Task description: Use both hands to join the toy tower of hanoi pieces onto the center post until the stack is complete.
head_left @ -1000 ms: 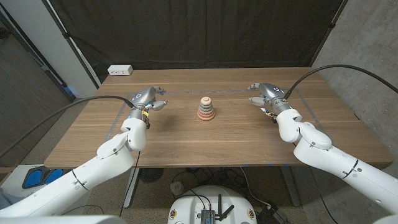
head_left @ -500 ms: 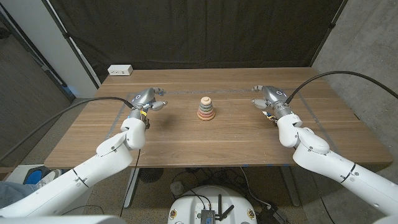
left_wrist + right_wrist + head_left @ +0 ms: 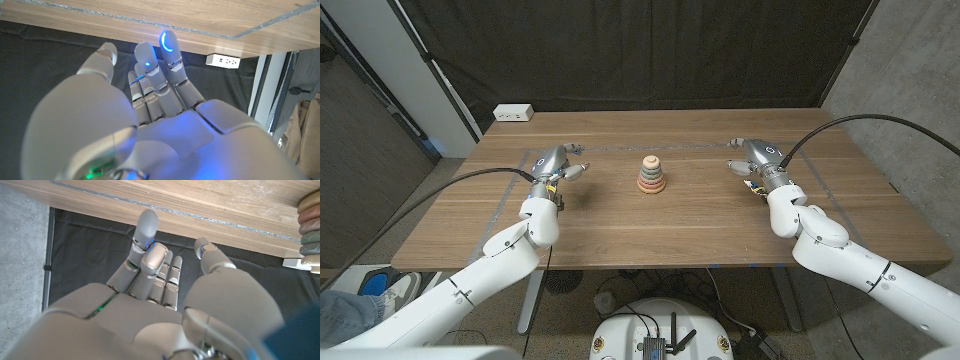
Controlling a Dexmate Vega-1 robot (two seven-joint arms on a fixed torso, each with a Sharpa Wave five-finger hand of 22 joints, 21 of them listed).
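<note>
Through the right wrist camera I see the palm of my right hand (image 3: 150, 315), its fingers (image 3: 146, 230) partly bent and close together, holding nothing. Beyond the fingertips runs the wooden surface (image 3: 200, 200) with a pale line along its edge. Off to the thumb's side stands the ring stack (image 3: 310, 227), well apart from the fingers.

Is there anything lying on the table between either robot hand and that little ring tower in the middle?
Nothing visible. In the head view, bare wooden table separates the left robot hand from the ring tower, and likewise the right robot hand. Both hold nothing, and the rings already sit stacked.
</note>
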